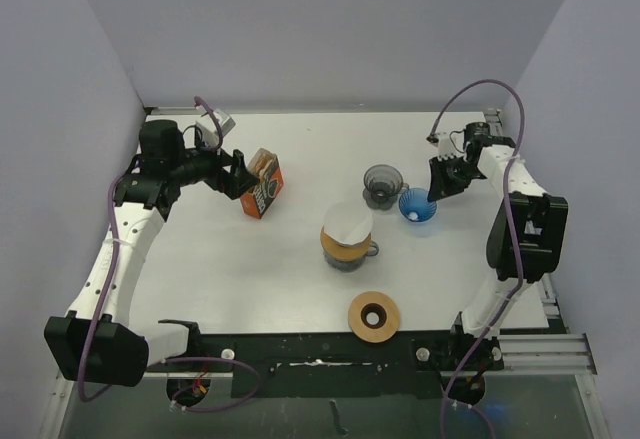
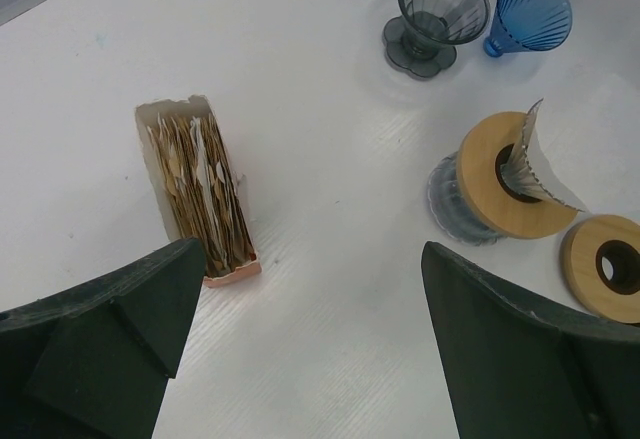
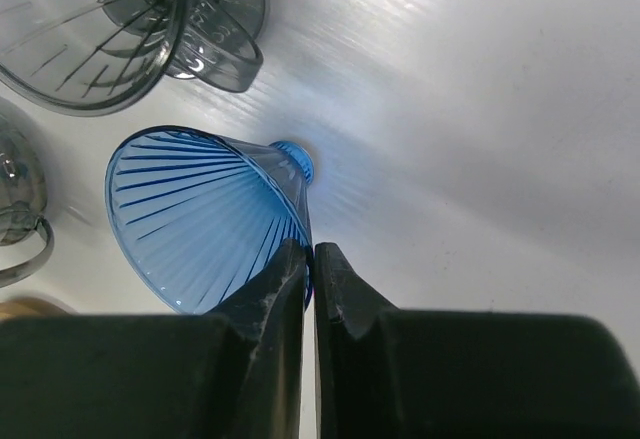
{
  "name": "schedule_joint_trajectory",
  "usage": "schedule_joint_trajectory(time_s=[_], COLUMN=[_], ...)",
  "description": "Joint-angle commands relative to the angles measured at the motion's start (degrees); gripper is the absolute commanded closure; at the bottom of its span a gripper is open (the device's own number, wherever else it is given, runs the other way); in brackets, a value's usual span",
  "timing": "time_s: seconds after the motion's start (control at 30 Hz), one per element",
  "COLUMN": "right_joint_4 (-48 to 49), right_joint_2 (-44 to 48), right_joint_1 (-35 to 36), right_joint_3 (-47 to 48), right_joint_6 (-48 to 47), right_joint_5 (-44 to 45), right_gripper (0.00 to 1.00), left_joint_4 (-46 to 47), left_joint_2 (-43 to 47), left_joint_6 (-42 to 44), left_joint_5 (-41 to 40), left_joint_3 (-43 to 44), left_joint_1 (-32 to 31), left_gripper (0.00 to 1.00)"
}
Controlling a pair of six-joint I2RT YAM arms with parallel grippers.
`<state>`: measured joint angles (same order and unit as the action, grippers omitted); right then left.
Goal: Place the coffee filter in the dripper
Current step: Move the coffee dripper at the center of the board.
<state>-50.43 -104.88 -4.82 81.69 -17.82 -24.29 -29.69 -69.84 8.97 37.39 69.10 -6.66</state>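
Note:
A blue ribbed dripper [image 1: 417, 204] [image 3: 205, 219] stands tilted on the white table, and my right gripper [image 1: 437, 191] [image 3: 312, 254] is shut on its rim wall, one finger inside and one outside. A white paper coffee filter [image 1: 347, 222] [image 2: 530, 164] sits in the wooden collar [image 2: 495, 189] of a glass server at mid-table. A smoke-grey dripper [image 1: 382, 185] [image 2: 436, 9] stands just left of the blue one. My left gripper [image 1: 240, 174] [image 2: 310, 289] hangs open with nothing between its fingers, beside an orange box of filters [image 1: 263, 184] [image 2: 200, 194].
A loose wooden ring [image 1: 374, 316] [image 2: 605, 264] lies near the front edge, between the arm bases. Grey walls close in the table on the left, back and right.

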Motion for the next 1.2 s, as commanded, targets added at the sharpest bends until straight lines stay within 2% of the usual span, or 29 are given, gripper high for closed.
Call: schedule_joint_trajectory(time_s=[0.0,0.3,0.83,1.17], right_joint_4=[-2.32,-6.49,-6.78,-7.05], right_joint_2=[3.34,2.54,-1.19,1.96], right_joint_1=[-3.07,-11.95,-15.11,-15.55], right_joint_3=[0.23,0.32,2.30,5.10], right_joint_6=[-2.90,-7.60,-8.92,-8.27], right_joint_5=[-0.26,-1.20,-1.37,-0.34], right_gripper=[1.00,0.99,0.74,0.62], left_joint_4=[3.41,3.59,3.59,3.77], left_joint_2=[1.86,1.31,1.68,2.07], left_joint_6=[-0.69,-0.96,-1.15,-1.24], left_joint_5=[1.73,2.33,2.52,2.60], left_joint_3=[0.34,0.46,0.34,-0.07], left_joint_1=[0.36,0.42,0.77,1.03], left_gripper=[0.11,0.11,0.11,0.11])
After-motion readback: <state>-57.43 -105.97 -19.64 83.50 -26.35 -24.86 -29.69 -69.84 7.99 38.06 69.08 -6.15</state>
